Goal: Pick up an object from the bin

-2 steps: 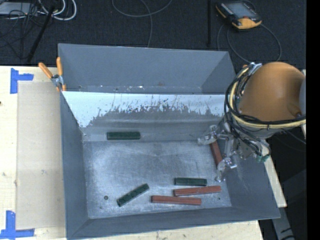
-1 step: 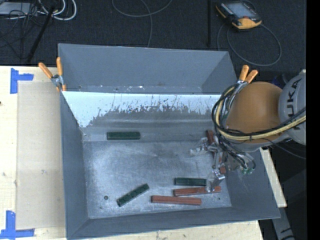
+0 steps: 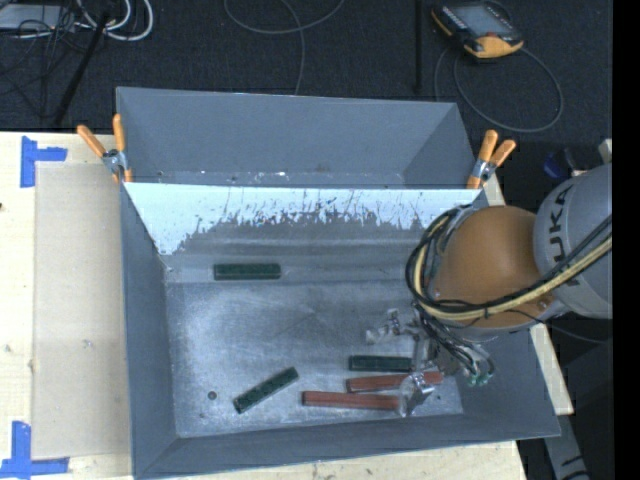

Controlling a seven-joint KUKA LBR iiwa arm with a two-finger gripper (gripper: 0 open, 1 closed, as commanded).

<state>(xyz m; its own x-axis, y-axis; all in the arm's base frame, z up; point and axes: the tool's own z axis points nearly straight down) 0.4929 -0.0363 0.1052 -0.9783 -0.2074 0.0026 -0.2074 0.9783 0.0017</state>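
Nearest to us, close to the front wall of the bin (image 3: 300, 148), we are seeing a long reddish-brown bar (image 3: 350, 400) lying flat on the floor and running left to right. Its right end is reaching the hand (image 3: 418, 388), which is sitting low over the front right part of the floor. To the left, well apart from the hand, a tilted dark green bar (image 3: 265, 389) is lying with its right end raised toward the back.

Just behind the long bar, a shorter reddish-brown bar (image 3: 378, 382) is lying almost parallel to it, and it is passing under the hand's metal parts, its right end showing again to their right. We cannot tell whether the hand is open or closed, nor whether it is gripping either bar. Behind these two, a short dark green bar (image 3: 378, 364) is lying just beside the hand's left side.

Above the hand, we are looking at the wrist pointing down and leftward into the bin, with the orange cover (image 3: 485, 258) bulging over the bin's right wall and black and yellow cables (image 3: 425, 268) looping around it. The arm (image 3: 580, 238) is coming in from the right, over the rim.

Farthest back, another dark green bar (image 3: 246, 271) is lying level at the foot of the sloping rear wall, left of centre.
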